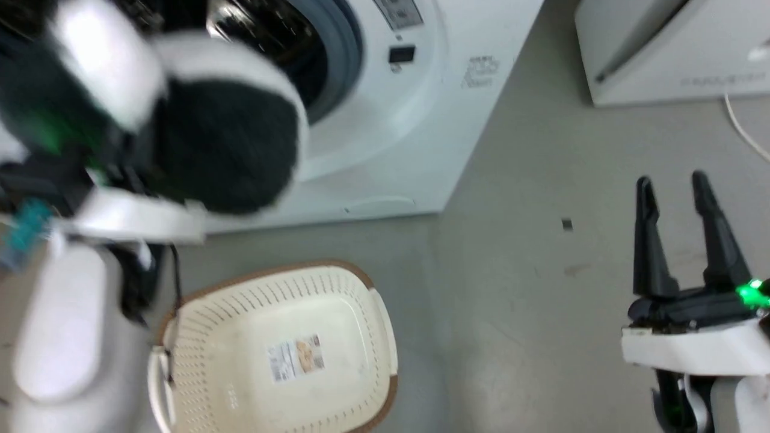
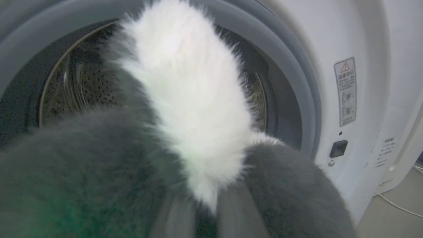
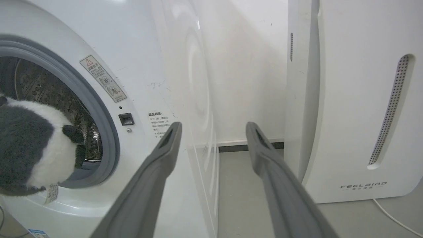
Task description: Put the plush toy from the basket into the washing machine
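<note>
Fur of 1 plush toy (image 2: 185, 99) sits clenched in left pincer (image 2: 203, 203) before 1 washing machine (image 2: 363, 36); right pincer (image 3: 213, 126) gapes.

Robot body — white shells, dark fittings.
Right gripper (image 1: 671, 178): two long tapering dark-grey fingers (image 3: 145, 191) on a black base, green lamp (image 1: 751, 294) lit, white wrist casing (image 1: 686, 349) beneath. Left forearm (image 1: 54, 325): glossy white shell, thin black cable (image 1: 175, 282) alongside.
</note>
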{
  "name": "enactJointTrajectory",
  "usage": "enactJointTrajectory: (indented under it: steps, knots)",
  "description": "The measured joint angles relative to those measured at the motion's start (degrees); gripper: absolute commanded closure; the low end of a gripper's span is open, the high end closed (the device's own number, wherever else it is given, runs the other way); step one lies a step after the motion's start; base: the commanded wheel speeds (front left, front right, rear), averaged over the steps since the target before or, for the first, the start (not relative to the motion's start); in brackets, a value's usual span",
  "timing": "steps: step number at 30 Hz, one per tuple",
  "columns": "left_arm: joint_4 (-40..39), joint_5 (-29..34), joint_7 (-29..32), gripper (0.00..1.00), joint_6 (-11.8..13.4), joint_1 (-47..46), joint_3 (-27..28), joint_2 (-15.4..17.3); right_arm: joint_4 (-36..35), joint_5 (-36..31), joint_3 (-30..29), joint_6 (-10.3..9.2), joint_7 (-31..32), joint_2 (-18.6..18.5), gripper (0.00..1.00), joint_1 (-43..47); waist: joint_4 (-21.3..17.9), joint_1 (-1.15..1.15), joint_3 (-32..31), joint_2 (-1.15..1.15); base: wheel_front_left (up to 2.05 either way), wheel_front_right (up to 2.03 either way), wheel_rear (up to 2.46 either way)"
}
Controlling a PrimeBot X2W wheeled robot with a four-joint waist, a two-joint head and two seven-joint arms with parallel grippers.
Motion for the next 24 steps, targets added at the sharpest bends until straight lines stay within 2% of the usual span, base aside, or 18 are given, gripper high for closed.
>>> enactJointTrajectory:
  steps: [7,13,20,24]
  knots:
    - [6.65,-2.09,4.44,1.0,-0.49,-16.42,0.53,7.08,-3.12,2.03,-0.02,0.0,0.0,0.01,0.0,-2.96,-2.95,0.01,7.98,0.0,0.0,0.0,0.0]
    - [15.78,-3.57,6.45,1.0,-0.51,-30.62,0.85,12.41,-4.25,3.36,-0.08,0.0,0.0,0.02,0.0,-4.49,-5.73,0.01,14.91,0.0,0.0,0.0,0.0]
    - [25.99,-3.01,5.84,1.0,-0.51,-45.48,0.41,15.51,-5.15,4.98,0.82,0.0,0.0,0.01,0.0,-5.81,-8.73,0.01,21.68,-0.01,0.0,0.0,0.0]
    - [31.86,-2.33,5.14,1.0,-0.51,-50.49,-1.11,15.67,-5.71,5.54,0.99,0.0,0.0,0.02,0.0,-6.37,-9.92,0.01,24.64,0.0,0.0,0.0,0.0]
